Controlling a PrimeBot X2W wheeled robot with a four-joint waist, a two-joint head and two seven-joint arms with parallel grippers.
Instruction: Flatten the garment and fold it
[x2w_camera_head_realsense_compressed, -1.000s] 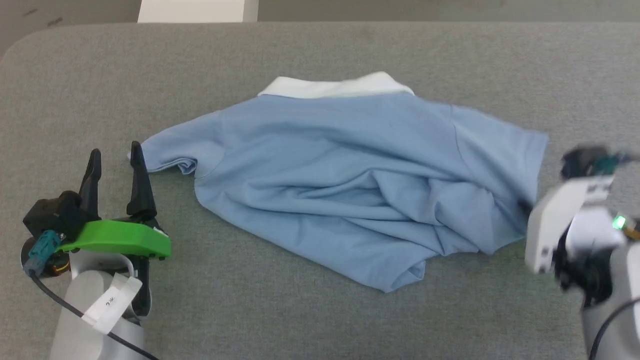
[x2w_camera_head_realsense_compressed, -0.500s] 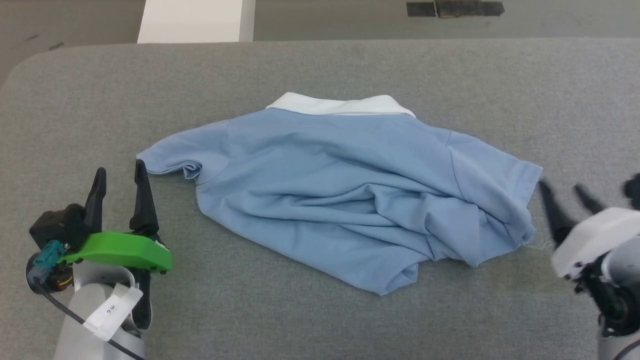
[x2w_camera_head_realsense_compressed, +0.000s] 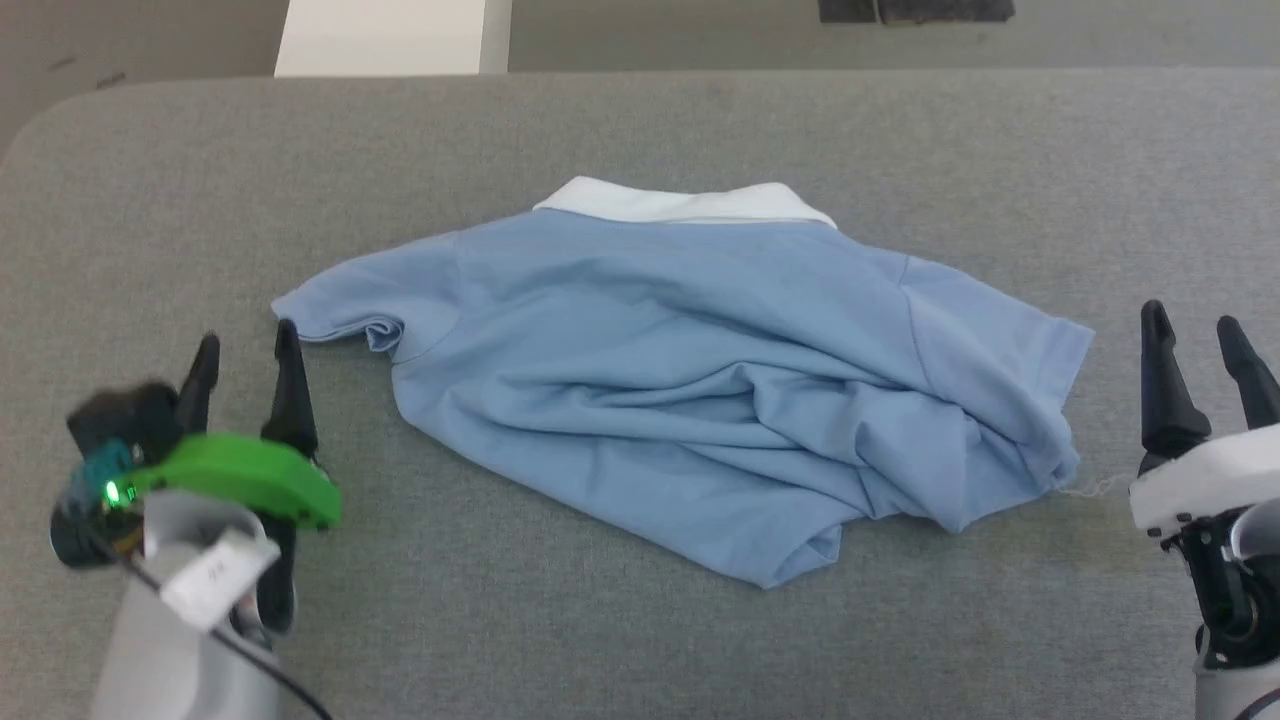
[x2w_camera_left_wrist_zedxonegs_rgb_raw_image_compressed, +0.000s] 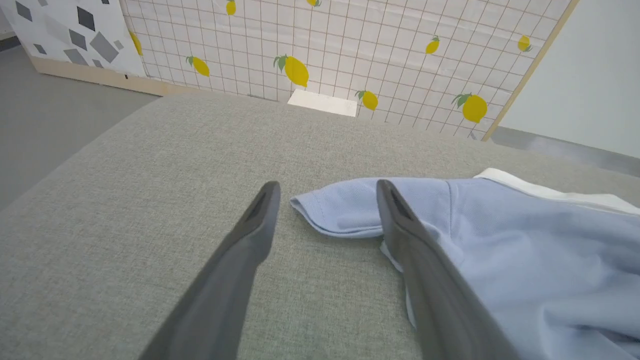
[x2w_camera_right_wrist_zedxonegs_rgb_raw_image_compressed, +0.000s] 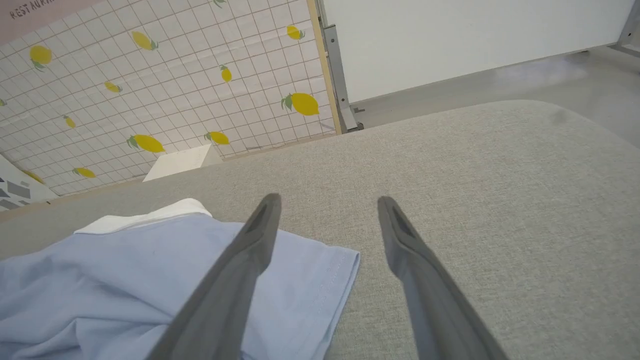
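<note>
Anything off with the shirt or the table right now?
Yes. The light blue polo shirt is not flat: its lower half is bunched into folds toward the robot's right, the sleeve cuff on the robot's left is curled under, and a loose thread trails off its right corner.

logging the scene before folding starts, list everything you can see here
shirt: 1, light blue with white collar, rumpled on mid table
table: 1, grey fabric top, under shirt
block: 1, white, beyond table's far edge
wall panel: 1, white grid with yellow lemons, behind table
dark thing: 1, black, past far edge, too cut off to name
left claw: 1, dark, open, left of shirt
right claw: 1, dark, open, right of shirt
</note>
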